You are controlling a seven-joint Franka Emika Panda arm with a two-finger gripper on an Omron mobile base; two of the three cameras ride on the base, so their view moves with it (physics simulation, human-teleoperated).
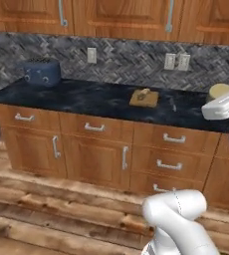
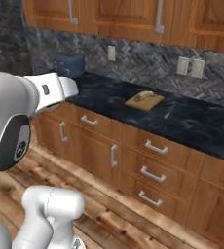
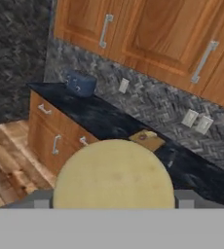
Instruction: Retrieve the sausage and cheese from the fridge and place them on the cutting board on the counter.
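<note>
The gripper [image 3: 113,203] has its 2 fingers [image 3: 184,199] spread wide, 1 on each side of the cheese [image 3: 113,175], a pale yellow rounded chunk that sits between them and seems to be held there. In the left base view the cheese [image 1: 219,91] shows just past the white hand, in the air over the right end of the counter [image 1: 86,97]. Ahead of the fingers and beyond the cheese, well apart from both, the cutting board [image 3: 147,139] lies flat on the black counter [image 3: 99,116]. 1 small pale elongated piece [image 2: 144,96] rests on the board [image 2: 144,101]; it is too small to tell what it is. Further ahead and off to the fingers' left stands a blue toaster [image 3: 81,83] against the grey herringbone wall. 2 wall outlets [image 3: 196,120] sit ahead and to the fingers' right, above the counter. Reddish wooden cabinets [image 1: 96,159] with silver handles run below the counter.
</note>
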